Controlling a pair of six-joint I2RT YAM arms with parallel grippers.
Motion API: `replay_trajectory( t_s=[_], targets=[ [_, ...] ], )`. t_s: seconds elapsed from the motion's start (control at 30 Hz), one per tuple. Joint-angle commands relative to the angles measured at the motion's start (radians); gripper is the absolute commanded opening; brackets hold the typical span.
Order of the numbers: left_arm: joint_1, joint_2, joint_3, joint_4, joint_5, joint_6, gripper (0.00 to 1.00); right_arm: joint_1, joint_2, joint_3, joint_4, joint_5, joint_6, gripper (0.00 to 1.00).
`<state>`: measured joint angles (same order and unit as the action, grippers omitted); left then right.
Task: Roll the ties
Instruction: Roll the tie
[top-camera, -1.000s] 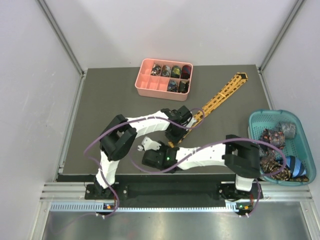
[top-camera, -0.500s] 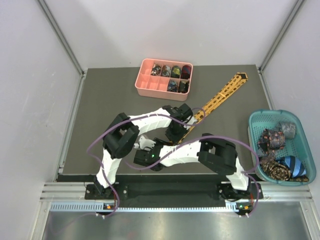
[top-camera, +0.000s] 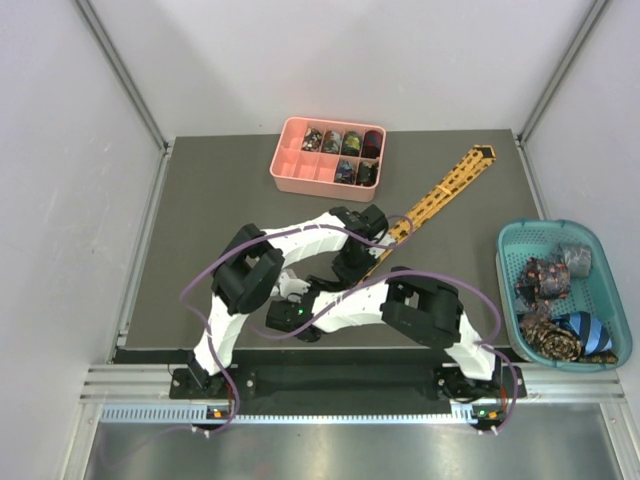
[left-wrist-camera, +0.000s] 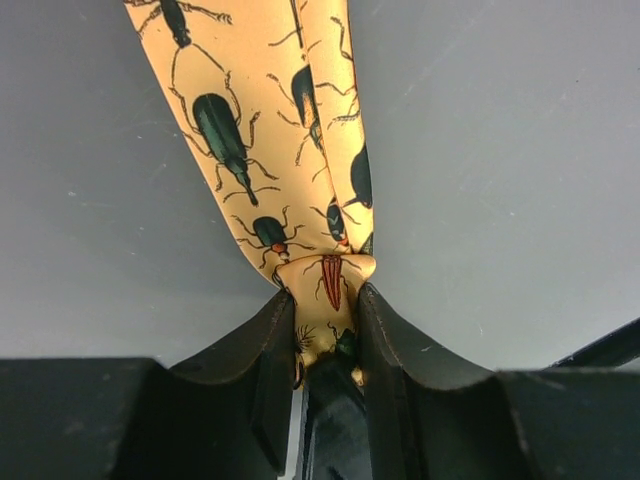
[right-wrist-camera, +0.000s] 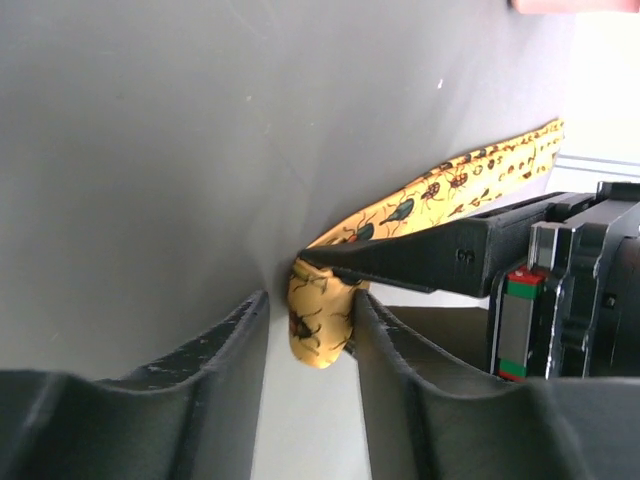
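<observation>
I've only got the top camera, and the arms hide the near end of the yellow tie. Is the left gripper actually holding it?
Observer: Yes. The left wrist view shows the left gripper shut on the folded end of the yellow tie.
Operator: And the right gripper?
Observer: The right gripper is open. In the right wrist view it straddles that same folded end, with a gap showing on one side.

Probably a robotics lab cell: plain pale panel walls enclose a dark counter, and along the frame's bottom an aluminium rail carries the left arm and right arm.
</observation>
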<state>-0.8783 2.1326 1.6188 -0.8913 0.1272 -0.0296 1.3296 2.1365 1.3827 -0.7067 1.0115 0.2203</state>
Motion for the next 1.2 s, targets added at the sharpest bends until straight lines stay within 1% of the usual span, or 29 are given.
replay_trajectory(
  t_s=[0.0,0.07,0.1,0.17,0.2,0.27,0.3,0.4,0.47,0.5,0.53,0.6,0.63,0.7,0.73,0.77,0.8,0.83,0.87,0.9,0.93,0.97,1.0,1.03,1.07,1.1,1.17],
  targets=[
    [-0.021,0.095,-0.039,-0.155,0.091,-0.01,0.34,-0.039,0.043,0.015,-0.069,0.039,0.037,0.36],
    [-0.022,0.098,-0.034,-0.158,0.088,-0.009,0.35,-0.046,0.052,0.016,-0.085,0.042,0.05,0.31],
    [-0.022,0.096,-0.033,-0.156,0.088,-0.009,0.35,-0.047,0.054,0.015,-0.088,0.047,0.054,0.24],
    [-0.021,0.092,-0.033,-0.15,0.081,-0.009,0.36,-0.046,0.051,0.012,-0.089,0.048,0.06,0.17],
    [-0.021,0.09,-0.03,-0.146,0.077,-0.007,0.37,-0.047,0.048,0.012,-0.089,0.052,0.063,0.13],
    [-0.021,0.073,-0.023,-0.133,0.074,-0.003,0.4,-0.047,0.034,0.01,-0.083,0.044,0.062,0.08],
    [-0.018,0.067,-0.01,-0.124,0.072,0.0,0.45,-0.047,0.028,0.009,-0.071,0.032,0.054,0.05],
    [-0.007,0.032,0.027,-0.095,0.071,-0.001,0.49,-0.047,-0.004,-0.002,-0.03,0.004,0.034,0.02],
    [0.009,0.0,0.045,-0.077,0.072,-0.009,0.58,-0.046,-0.03,-0.011,-0.01,-0.007,0.018,0.01],
    [0.025,-0.026,0.059,-0.046,0.077,-0.013,0.6,-0.044,-0.036,-0.016,0.009,-0.013,0.004,0.01],
    [0.035,-0.042,0.062,-0.026,0.09,-0.024,0.68,-0.044,-0.043,-0.019,0.016,-0.014,-0.002,0.01],
    [0.061,-0.095,0.061,0.011,0.098,-0.039,0.73,-0.044,-0.058,-0.027,0.047,-0.022,-0.028,0.0],
    [0.071,-0.118,0.052,0.062,0.094,-0.059,0.75,-0.041,-0.062,-0.033,0.059,-0.027,-0.039,0.0],
    [0.11,-0.201,-0.006,0.139,0.1,-0.085,0.78,-0.04,-0.076,-0.043,0.091,-0.033,-0.065,0.0],
    [0.125,-0.23,-0.032,0.222,0.107,-0.111,0.79,-0.041,-0.09,-0.057,0.107,-0.043,-0.079,0.0],
    [0.14,-0.261,-0.06,0.259,0.107,-0.128,0.81,-0.041,-0.096,-0.063,0.122,-0.048,-0.087,0.01],
    [0.172,-0.322,-0.121,0.296,0.109,-0.145,0.82,-0.041,-0.105,-0.071,0.151,-0.063,-0.104,0.01],
    [0.186,-0.356,-0.152,0.38,0.106,-0.17,0.83,-0.041,-0.115,-0.08,0.168,-0.079,-0.114,0.01],
    [0.199,-0.391,-0.189,0.423,0.069,-0.187,0.84,-0.041,-0.139,-0.097,0.183,-0.086,-0.119,0.01],
    [0.22,-0.458,-0.265,0.471,0.033,-0.208,0.99,-0.041,-0.151,-0.105,0.208,-0.102,-0.128,0.01],
    [0.229,-0.492,-0.305,0.514,0.006,-0.246,0.99,-0.041,-0.18,-0.126,0.226,-0.111,-0.139,0.01],
    [0.239,-0.525,-0.382,0.594,-0.039,-0.266,0.99,-0.041,-0.196,-0.135,0.252,-0.128,-0.147,0.01],
    [0.263,-0.584,-0.414,0.624,-0.069,-0.292,0.99,-0.041,-0.211,-0.143,0.268,-0.136,-0.156,0.01],
    [0.277,-0.611,-0.445,0.652,-0.089,-0.349,0.99,-0.04,-0.239,-0.161,0.279,-0.145,-0.163,0.01],
    [0.292,-0.638,-0.508,0.719,-0.092,-0.368,0.99,-0.041,-0.25,-0.169,0.289,-0.149,-0.168,0.02],
    [0.324,-0.687,-0.537,0.742,-0.1,-0.424,0.99,-0.044,-0.26,-0.174,0.3,-0.165,-0.171,0.02],
    [0.366,-0.729,-0.62,0.798,-0.1,-0.495,0.99,-0.052,-0.288,-0.194,0.323,-0.198,-0.176,0.02]
  ],
)
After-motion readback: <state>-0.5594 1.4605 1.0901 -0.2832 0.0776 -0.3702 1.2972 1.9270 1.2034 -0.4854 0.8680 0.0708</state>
